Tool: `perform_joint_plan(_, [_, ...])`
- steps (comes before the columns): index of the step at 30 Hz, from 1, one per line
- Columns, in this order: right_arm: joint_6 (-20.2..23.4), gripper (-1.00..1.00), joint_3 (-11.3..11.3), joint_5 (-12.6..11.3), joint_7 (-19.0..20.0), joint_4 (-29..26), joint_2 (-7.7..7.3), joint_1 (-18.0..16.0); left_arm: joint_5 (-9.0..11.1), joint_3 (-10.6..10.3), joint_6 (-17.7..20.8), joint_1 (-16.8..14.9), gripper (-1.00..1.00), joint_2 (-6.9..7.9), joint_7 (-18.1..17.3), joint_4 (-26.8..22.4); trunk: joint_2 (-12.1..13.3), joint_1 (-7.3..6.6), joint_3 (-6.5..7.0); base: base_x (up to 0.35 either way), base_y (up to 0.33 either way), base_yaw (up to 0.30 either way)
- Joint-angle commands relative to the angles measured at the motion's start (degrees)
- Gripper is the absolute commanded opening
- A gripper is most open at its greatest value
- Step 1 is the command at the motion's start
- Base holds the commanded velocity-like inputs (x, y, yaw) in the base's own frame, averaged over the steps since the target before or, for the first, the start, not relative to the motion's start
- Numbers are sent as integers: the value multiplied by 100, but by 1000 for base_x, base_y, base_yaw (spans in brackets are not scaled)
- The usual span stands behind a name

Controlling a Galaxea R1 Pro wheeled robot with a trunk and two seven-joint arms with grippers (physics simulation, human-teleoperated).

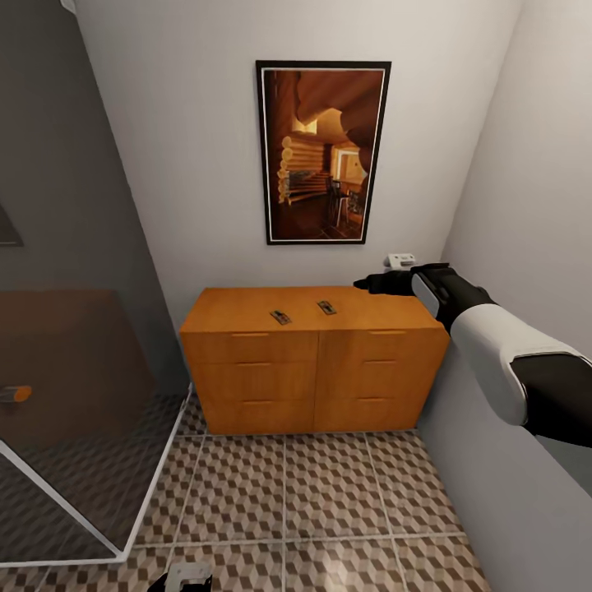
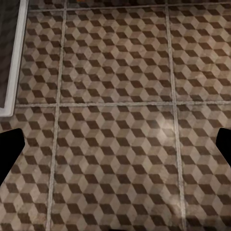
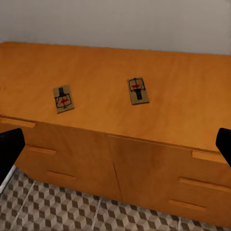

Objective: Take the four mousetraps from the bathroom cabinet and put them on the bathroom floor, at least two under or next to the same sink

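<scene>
Currently the cabinet stands against the back wall, beneath a framed picture. Two mousetraps lie flat on its top, well apart from each other: the left mousetrap nearer the front edge, the right mousetrap a little further back. Right wrist view confirms both: left mousetrap, right mousetrap, each showing dark wire and a red mark, on the cabinet top.

Right gripper is held out above the cabinet's right end, not touching either trap. Its dark fingertips sit at opposite edges of the wrist view, so the jaws are spread wide with nothing between them.

Left gripper points down at the bathroom floor; fingertips likewise at the frame edges, jaws spread, empty. It probably corresponds to the pale part at the bottom of the head view, though that is too cropped to confirm.

Bathroom floor runs in front of the cabinet. A glass shower screen stands to the left.
</scene>
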Motion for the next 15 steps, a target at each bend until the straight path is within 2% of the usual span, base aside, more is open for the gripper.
perform_joint_plan(1, [29,100,47,-51,37,-8,-9,-5,33,-50,-37,-12,100,-6,17,26,-13,4,-13,19,0,0])
perform_joint_plan(4, [26,100,50,-41,68,-8,-34,-4,33,-50,-37,-12,100,-8,17,26,-13,4,-13,10,0,0])
perform_joint_plan(10, [32,100,55,-34,85,-8,-218,-6,33,-50,-37,-12,100,-3,17,26,-13,4,-13,10,0,0])
perform_joint_plan(15, [32,100,56,-27,87,-5,-283,-5,33,-50,-37,-12,100,-5,17,26,-13,4,-13,145,0,0])
